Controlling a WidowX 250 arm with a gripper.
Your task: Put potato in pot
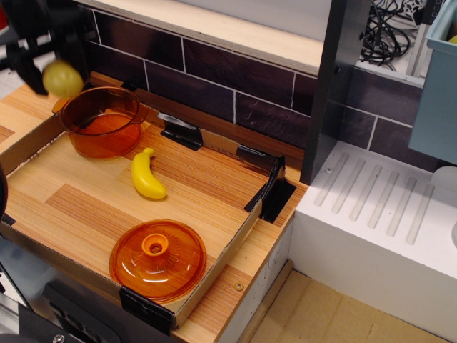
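I am looking at the black robot gripper (pixel 51 63) in the upper left corner of the frame, where it is partly cut off by the top and left edges. Its two dark fingers (pixel 30 68) are holding the small rounded yellow-green toy potato (pixel 62 78), which is hanging between them, blurred, clear of every surface. The potato is sitting in the frame just above and to the left of the transparent orange plastic round pot (pixel 100 121), near the pot's upper left rim; I cannot tell whether it is directly over the opening.

The pot is standing upright in the upper left part of the shallow wooden tray (pixel 86 207), with a small side handle showing on its left. Just to the lower right of the pot, an elongated bright yellow toy banana (pixel 147 174) is lying flat on the tray floor, apart from the pot. Further down, near the bottom edge of the tray, the flat orange translucent lid with a knob (pixel 157 260) is lying knob up, well apart from the pot. Behind the tray a dark tiled wall (pixel 214 78) is running across the frame, and a white ribbed draining surface (pixel 385 207) is filling the right side.
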